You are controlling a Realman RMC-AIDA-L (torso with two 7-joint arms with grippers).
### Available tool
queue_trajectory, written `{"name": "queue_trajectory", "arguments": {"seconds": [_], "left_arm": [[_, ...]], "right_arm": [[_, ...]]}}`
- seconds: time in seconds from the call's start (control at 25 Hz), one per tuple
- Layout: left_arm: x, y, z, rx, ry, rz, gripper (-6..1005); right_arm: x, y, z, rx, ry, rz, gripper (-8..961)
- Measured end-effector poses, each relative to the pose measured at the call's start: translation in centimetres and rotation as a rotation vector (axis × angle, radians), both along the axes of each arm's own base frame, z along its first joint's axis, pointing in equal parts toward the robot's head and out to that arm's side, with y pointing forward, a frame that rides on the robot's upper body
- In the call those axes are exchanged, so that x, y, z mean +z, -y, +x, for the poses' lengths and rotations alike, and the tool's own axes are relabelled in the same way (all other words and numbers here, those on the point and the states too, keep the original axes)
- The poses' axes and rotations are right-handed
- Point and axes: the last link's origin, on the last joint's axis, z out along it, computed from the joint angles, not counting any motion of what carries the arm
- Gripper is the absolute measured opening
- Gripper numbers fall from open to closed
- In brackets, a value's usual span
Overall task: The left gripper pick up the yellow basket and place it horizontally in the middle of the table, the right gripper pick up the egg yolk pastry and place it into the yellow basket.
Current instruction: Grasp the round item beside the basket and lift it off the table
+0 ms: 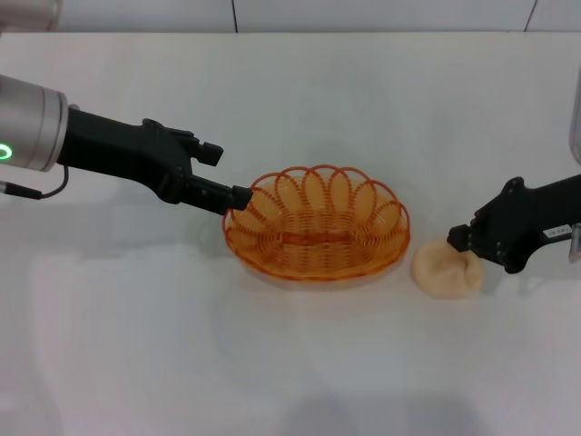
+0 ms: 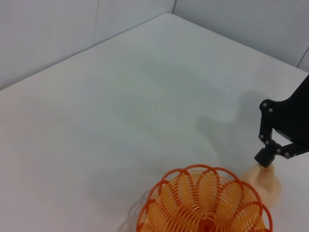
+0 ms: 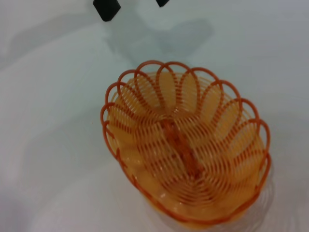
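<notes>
Yellow basket (image 1: 318, 227) sits upright near the middle of the white table (image 1: 290, 363), long axis running left-right, nothing inside it. Oval orange wire, looped scalloped rim, spiral wire base; right wrist view shows the same basket (image 3: 186, 145) from above, hollow. Left gripper (image 1: 238, 196) comes in from the robot's left, black claw on a black arm with a silver-white segment and green ring light (image 1: 5, 152); one finger tip is at the basket's left rim loop, the other finger (image 1: 211, 153) stands apart above it, so the claw looks spread, not clamped on the wire. Whether the lower tip touches the rim: cannot tell. Egg yolk pastry (image 1: 445, 271) lies on the table just right of the basket, apart from it, pale cream dome with a creased top. Right gripper (image 1: 458, 238) reaches in from the robot's right, its tips at the pastry's upper right edge; it is closed. Small white label (image 1: 552, 232) on the right arm, writing too small to read. Left wrist view shows the right gripper (image 2: 266, 157) tip down on the pastry (image 2: 265, 183), beyond the basket rim (image 2: 203, 170).
</notes>
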Motion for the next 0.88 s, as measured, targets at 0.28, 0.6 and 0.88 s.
{"name": "queue_trajectory", "arguments": {"seconds": [0.28, 0.6, 0.88], "left_arm": [[0.1, 0.0, -0.1, 0.000, 0.000, 0.007, 880], [0.4, -0.3, 0.0, -0.007, 0.015, 0.024, 879], [0.4, -0.3, 0.0, -0.003, 0.015, 0.027, 879]], "right_arm": [[1.4, -0.3, -0.9, 0.016, 0.024, 0.039, 4], [3.5, -0.6, -2.4, 0.035, 0.064, 0.091, 4], [3.8, -0.7, -4.4, 0.078, 0.054, 0.101, 4]]}}
